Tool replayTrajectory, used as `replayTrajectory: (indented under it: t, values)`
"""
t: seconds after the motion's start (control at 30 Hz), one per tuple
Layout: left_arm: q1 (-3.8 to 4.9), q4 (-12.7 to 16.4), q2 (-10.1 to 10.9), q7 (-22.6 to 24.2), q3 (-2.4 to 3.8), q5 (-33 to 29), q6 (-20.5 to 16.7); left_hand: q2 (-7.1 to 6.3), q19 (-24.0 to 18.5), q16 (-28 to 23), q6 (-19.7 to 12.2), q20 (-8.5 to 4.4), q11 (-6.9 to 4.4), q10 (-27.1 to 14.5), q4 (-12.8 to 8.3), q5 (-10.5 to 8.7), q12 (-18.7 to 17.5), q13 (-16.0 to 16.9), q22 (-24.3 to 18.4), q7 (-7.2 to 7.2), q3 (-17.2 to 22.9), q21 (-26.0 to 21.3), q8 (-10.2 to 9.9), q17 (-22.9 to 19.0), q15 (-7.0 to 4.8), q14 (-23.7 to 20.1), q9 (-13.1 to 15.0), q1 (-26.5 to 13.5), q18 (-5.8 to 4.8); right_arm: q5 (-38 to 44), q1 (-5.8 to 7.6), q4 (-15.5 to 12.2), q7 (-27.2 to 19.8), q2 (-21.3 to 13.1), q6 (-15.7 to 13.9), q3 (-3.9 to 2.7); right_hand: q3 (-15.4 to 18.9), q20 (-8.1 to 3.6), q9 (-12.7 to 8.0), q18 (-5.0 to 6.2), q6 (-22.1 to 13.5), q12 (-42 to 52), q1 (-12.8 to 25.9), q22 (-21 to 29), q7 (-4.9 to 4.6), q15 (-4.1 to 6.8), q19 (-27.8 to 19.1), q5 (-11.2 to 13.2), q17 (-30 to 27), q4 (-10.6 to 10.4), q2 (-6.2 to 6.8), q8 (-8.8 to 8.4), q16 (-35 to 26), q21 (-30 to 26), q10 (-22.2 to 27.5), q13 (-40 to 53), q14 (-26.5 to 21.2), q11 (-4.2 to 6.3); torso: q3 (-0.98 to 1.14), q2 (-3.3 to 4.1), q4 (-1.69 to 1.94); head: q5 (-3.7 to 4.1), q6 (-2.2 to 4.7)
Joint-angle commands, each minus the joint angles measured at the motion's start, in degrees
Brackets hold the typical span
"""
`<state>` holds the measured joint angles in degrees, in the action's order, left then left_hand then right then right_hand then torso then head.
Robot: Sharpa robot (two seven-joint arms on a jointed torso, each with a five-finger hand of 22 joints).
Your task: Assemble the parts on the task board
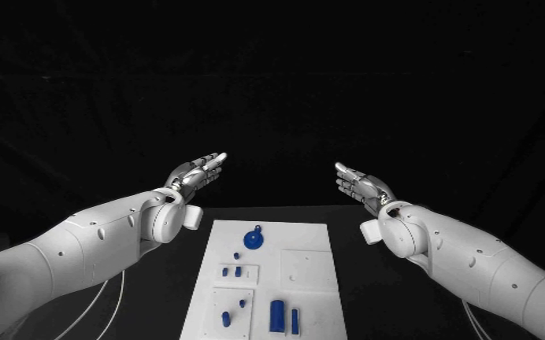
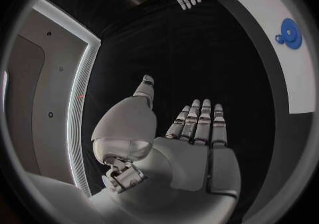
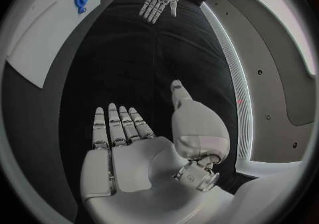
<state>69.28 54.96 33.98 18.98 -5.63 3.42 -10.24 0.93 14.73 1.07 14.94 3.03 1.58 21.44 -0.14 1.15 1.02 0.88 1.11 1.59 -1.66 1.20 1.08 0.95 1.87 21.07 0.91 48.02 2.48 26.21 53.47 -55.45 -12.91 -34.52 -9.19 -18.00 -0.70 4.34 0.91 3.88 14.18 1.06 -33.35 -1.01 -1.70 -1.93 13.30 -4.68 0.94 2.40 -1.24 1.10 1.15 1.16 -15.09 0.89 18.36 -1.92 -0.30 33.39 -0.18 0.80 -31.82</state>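
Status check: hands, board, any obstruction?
Left hand open, empty, raised beyond the task board. Right hand open, empty, same. Blue parts lie on the board, untouched. Nothing in the way.

I see black backdrop (image 1: 272,182) between my two raised hands, beyond the task board (image 1: 306,234); parts (image 1: 254,238) stud its surface.
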Motion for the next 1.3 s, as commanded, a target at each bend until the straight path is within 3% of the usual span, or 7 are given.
replayTrajectory:
  t: [0.03, 0.2, 0.33, 0.53, 0.63, 0.83, 1.3]
  values:
    - [-0.63, 2.9, 0.7, 1.8, 0.43, -0.5, -4.6, -0.93, -14.7, -1.1, -14.9, -3.03, -1.58, -21.4, 0.1, -1.15, -1.0, -0.9, -1.1, -1.59, 1.7, -1.2, -1.1, -0.9, -1.87, -21.1, -0.9, -48.0, -2.48, -3.6, 0.65, -2.9, -2.7, -0.7, -4.7, 1.04, 0.7, -4.34, -0.9, -3.88, -14.2, -1.1, 33.3, 1.0, 1.7, 1.93, -13.3, 4.7, -0.9, -2.4, 1.24, -1.1, -1.2, -1.2, 15.1, -0.9, -18.4, 1.92, 0.2, -1.5, 0.12, -0.51, -1.65]
    - [-2.55, 10.1, 3.0, 3.8, 1.61, -1.2, -11.2, -0.93, -14.7, -1.1, -14.9, -3.03, -1.58, -21.4, 0.1, -1.15, -1.0, -0.9, -1.1, -1.59, 1.7, -1.2, -1.1, -0.9, -1.87, -21.1, -0.9, -48.0, -2.48, -8.8, 2.04, -10.2, -5.9, -2.9, -11.6, 4.94, 0.7, -4.34, -0.9, -3.88, -14.2, -1.1, 33.3, 1.0, 1.7, 1.93, -13.3, 4.7, -0.9, -2.4, 1.24, -1.1, -1.2, -1.2, 15.1, -0.9, -18.4, 1.92, 0.3, -2.2, 0.18, -0.79, -2.55]
    - [-4.69, 18.3, 5.5, 6.1, 2.92, -1.9, -18.6, -0.93, -14.7, -1.1, -14.9, -3.03, -1.58, -21.4, 0.1, -1.15, -1.0, -0.9, -1.1, -1.59, 1.7, -1.2, -1.1, -0.9, -1.87, -21.1, -0.9, -48.0, -2.48, -14.6, 3.59, -18.3, -9.6, -5.3, -19.4, 9.29, 0.7, -4.34, -0.9, -3.88, -14.2, -1.1, 33.3, 1.0, 1.7, 1.93, -13.3, 4.7, -0.9, -2.4, 1.24, -1.1, -1.2, -1.2, 15.1, -0.9, -18.4, 1.92, 0.3, -2.21, 0.18, -0.8, -2.56]
    - [-7.38, 28.4, 8.7, 9.0, 4.57, -2.8, -27.9, -0.93, -14.7, -1.1, -14.9, -3.03, -1.58, -21.4, 0.1, -1.15, -1.0, -0.9, -1.1, -1.59, 1.7, -1.2, -1.1, -0.9, -1.87, -21.1, -0.9, -48.0, -2.48, -21.8, 5.5, -28.3, -14.1, -8.3, -29.0, 14.66, 0.7, -4.34, -0.9, -3.88, -14.2, -1.1, 33.3, 1.0, 1.7, 1.93, -13.3, 4.7, -0.9, -2.4, 1.24, -1.1, -1.2, -1.2, 15.1, -0.9, -18.4, 1.92, 0.3, -2.21, 0.18, -0.8, -2.56]
    - [-8.2, 31.5, 9.6, 9.8, 5.07, -3.1, -30.7, -0.93, -14.7, -1.1, -14.9, -3.03, -1.58, -21.4, 0.1, -1.15, -1.0, -0.9, -1.1, -1.59, 1.7, -1.2, -1.1, -0.9, -1.87, -21.1, -0.9, -48.0, -2.48, -23.9, 6.07, -31.3, -15.4, -9.2, -31.9, 16.28, 0.7, -4.34, -0.9, -3.88, -14.2, -1.1, 33.3, 1.0, 1.7, 1.93, -13.3, 4.7, -0.9, -2.4, 1.24, -1.1, -1.2, -1.2, 15.1, -0.9, -18.4, 1.92, 0.3, -2.21, 0.18, -0.8, -2.56]
    - [-9.09, 34.9, 10.7, 10.8, 5.62, -3.4, -33.8, -0.93, -14.7, -1.1, -14.9, -3.03, -1.58, -21.4, 0.1, -1.15, -1.0, -0.9, -1.1, -1.59, 1.7, -1.2, -1.1, -0.9, -1.87, -21.1, -0.9, -48.0, -2.48, -26.2, 6.68, -34.5, -16.9, -10.2, -34.9, 17.97, 0.7, -4.34, -0.9, -3.88, -14.2, -1.1, 33.3, 1.0, 1.7, 1.93, -13.3, 4.7, -0.9, -2.4, 1.24, -1.1, -1.2, -1.2, 15.1, -0.9, -18.4, 1.92, 0.3, -2.21, 0.18, -0.8, -2.56]
    - [-9.12, 35.0, 10.7, 10.8, 5.63, -3.4, -33.9, -0.93, -14.7, -1.1, -14.9, -3.03, -1.58, -21.4, 0.1, -1.15, -1.0, -0.9, -1.1, -1.59, 1.7, -1.2, -1.1, -0.9, -1.87, -21.1, -0.9, -48.0, -2.48, -26.2, 6.69, -34.5, -16.9, -10.2, -34.9, 18.0, 0.7, -4.34, -0.9, -3.88, -14.2, -1.1, 33.3, 1.0, 1.7, 1.93, -13.3, 4.7, -0.9, -2.4, 1.24, -1.1, -1.2, -1.2, 15.1, -0.9, -18.4, 1.92, 0.3, -2.21, 0.18, -0.8, -2.56]
